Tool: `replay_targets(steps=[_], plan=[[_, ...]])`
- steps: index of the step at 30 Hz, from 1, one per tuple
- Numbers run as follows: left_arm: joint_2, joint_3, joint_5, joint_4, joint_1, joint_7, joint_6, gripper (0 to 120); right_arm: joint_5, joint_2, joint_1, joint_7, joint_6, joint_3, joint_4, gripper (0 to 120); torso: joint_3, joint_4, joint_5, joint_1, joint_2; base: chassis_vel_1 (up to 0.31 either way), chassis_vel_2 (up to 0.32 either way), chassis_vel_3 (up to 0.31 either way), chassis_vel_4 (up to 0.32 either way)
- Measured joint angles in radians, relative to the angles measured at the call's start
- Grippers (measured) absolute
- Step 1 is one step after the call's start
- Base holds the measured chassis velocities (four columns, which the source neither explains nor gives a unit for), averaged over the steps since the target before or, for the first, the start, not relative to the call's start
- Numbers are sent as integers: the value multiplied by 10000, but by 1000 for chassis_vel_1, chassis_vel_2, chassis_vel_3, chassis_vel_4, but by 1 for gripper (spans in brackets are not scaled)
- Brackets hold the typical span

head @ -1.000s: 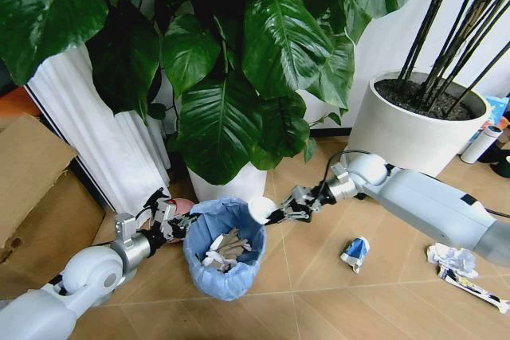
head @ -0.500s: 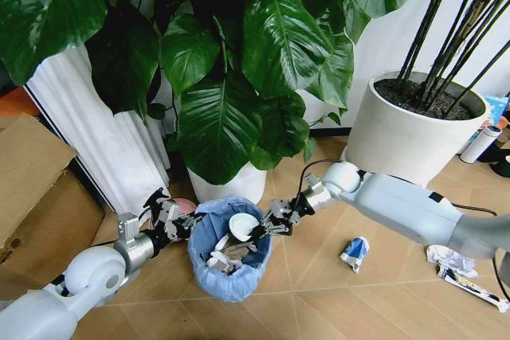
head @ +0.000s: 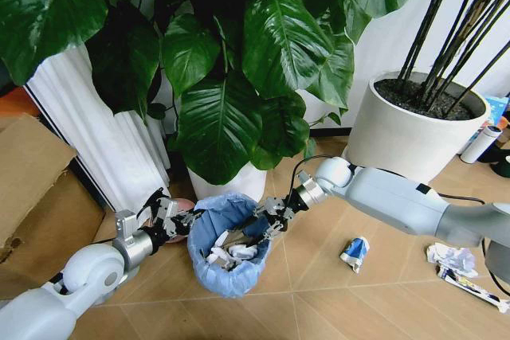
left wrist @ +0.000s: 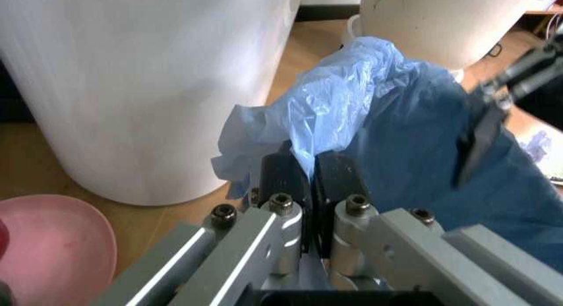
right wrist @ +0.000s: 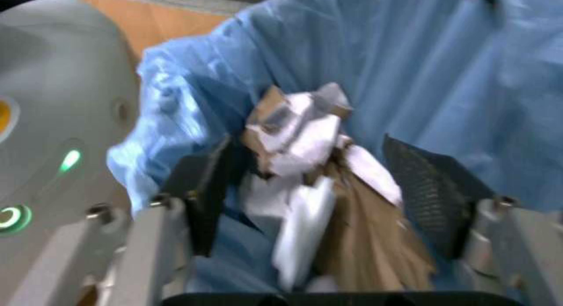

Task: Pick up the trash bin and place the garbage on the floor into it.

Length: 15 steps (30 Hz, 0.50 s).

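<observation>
Head view shows your right gripper [head: 268, 219] with fingers wide over the small round blue-bagged trash bin [head: 227, 276] — your left gripper [head: 177, 220] pinches its rim — so next fetch the blue-white wrapper [head: 355, 252] from the wooden floor [head: 319, 308].

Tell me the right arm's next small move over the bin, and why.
Probably lift the right gripper up and out of the trash bin. Its fingers are open over the paper scraps, holding nothing, so the drop looks done. The left gripper is shut on the bin's blue liner, and a blue-white wrapper lies on the floor.
</observation>
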Motion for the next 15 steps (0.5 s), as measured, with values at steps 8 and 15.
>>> replay_targets(steps=[8,15], plan=[[130,-94,-83,-68,52,-2,12,0,-12,-1015,-291,17,-20,1000,-35,93,0,0,1,0,1,0,0,0,0],[92,-81,-73,-131,57,-20,19,0,78,-2756,-2156,657,-50,3194,239,100,0,-2,-1,0,2,0,0,0,0]])
